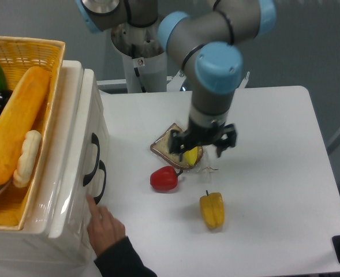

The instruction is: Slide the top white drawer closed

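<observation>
Top white drawer at nine o'clock, arm away over the food at the centre

The top white drawer (92, 115) sits at nine o'clock and looks nearly flush with the cabinet; it seems stiff, smooth and slippery, so I would push flat on the front panel beside its black handle (92, 158). The gripper (203, 143) hangs at the centre above the bread slice (168, 145); it is spread wide. A human hand (105, 227) touches the cabinet at seven o'clock.
</observation>
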Controlling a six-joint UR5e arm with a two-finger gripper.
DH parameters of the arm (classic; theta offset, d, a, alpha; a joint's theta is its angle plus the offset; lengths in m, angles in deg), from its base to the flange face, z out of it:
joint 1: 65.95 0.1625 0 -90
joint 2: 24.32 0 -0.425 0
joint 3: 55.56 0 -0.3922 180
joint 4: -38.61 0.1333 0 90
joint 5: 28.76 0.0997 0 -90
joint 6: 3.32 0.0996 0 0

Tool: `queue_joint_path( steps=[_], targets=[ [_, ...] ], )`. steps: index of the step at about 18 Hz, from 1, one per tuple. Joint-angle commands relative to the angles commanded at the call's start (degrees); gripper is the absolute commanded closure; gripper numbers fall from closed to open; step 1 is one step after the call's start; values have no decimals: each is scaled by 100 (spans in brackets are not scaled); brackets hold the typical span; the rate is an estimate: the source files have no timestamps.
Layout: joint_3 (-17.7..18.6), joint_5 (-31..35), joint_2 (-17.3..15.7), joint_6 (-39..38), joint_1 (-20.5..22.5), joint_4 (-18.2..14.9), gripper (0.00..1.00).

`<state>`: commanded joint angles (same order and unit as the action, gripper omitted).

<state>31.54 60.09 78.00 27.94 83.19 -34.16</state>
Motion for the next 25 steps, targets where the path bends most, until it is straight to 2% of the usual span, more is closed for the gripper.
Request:
queue_joint_path(
  steps=[3,7,12,16,19,25],
  targets=[
    [44,342,-176,678,203,-26,0],
    [316,642,-580,724,615,-53,0],
    [343,721,-932,951,1142,-430,0],
    [413,906,-1169,1592,1616,-694,0],
    [545,941,-1388,2189,2091,-747,0],
    [1036,941,-1986,3648,3181,-808,0]
  ],
)
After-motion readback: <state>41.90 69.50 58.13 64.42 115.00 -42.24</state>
